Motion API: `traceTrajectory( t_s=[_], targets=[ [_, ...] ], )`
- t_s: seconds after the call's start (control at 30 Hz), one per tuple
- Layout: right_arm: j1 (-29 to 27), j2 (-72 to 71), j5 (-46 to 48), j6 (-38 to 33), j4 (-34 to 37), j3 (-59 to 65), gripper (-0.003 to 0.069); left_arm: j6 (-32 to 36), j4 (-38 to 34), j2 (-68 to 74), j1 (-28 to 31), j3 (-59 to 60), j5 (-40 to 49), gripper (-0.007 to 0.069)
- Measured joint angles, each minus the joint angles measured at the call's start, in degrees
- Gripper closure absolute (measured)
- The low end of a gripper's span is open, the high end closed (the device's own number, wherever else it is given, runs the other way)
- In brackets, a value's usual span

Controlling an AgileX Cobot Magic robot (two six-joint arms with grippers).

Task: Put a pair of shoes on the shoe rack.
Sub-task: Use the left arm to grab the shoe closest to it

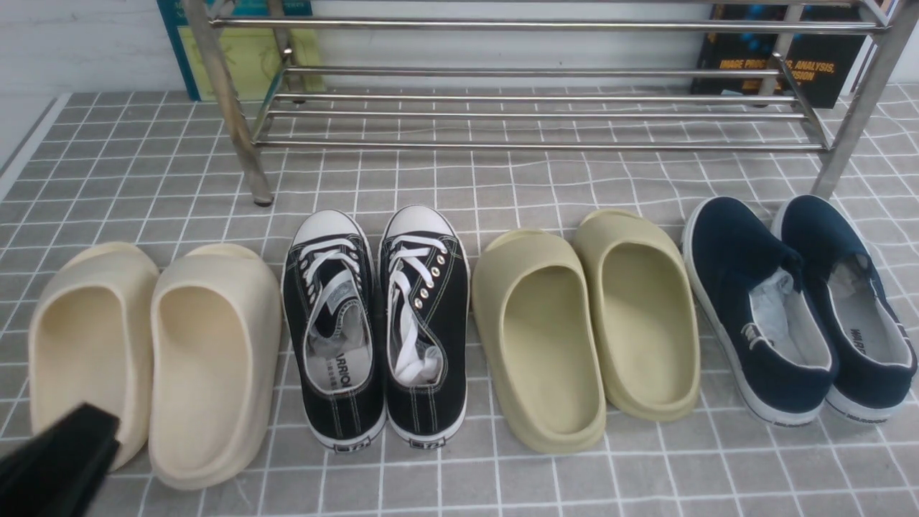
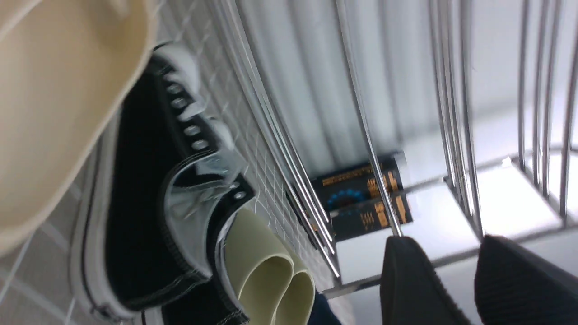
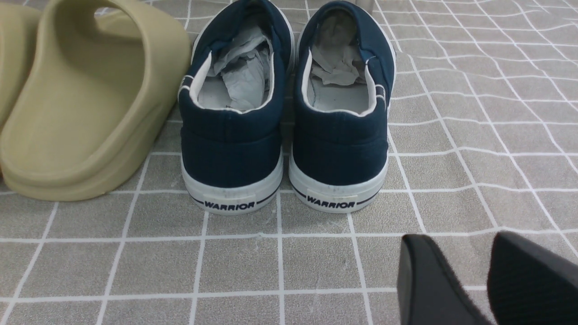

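The pair of shoes, two black canvas sneakers (image 1: 334, 337) (image 1: 423, 323) with white laces and toe caps, stands side by side on the tiled mat with toes toward the shoe rack (image 1: 531, 115). The silver tube rack spans the back and holds nothing on its lower shelf. My left gripper (image 2: 445, 241) is open and empty, tilted, hovering near the cream slippers; one black finger (image 1: 64, 459) shows at the front view's lower left corner. One sneaker (image 2: 140, 203) lies beside it. My right gripper (image 3: 456, 239) is open and empty above the mat, behind the navy shoes' heels.
Cream foam slippers (image 1: 151, 359) sit left of the sneakers, olive slippers (image 1: 581, 323) right of them, and navy slip-ons (image 1: 797, 309) far right. Books (image 1: 782, 57) (image 1: 244, 50) lean on the white wall behind the rack. The rack's legs (image 1: 237, 129) (image 1: 854, 122) stand on the mat.
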Motion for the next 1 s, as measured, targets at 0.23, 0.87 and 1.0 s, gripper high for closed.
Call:
traceTrajectory(
  t_s=[0.23, 0.87, 1.0],
  targets=[
    [0.00, 0.00, 0.00, 0.00, 0.00, 0.00, 0.0414, -0.45, 31.04, 16.17, 0.00, -23.28, 24.63, 0.0564],
    [0.00, 0.00, 0.00, 0.00, 0.00, 0.00, 0.0414, -4.19, 56.61, 64.17, -14.71, -48.81, 49.97, 0.0589],
    [0.00, 0.00, 0.00, 0.00, 0.00, 0.00, 0.0414, -4.43, 56.22, 73.99, -20.02, -51.66, 46.75, 0.0454]
  ],
)
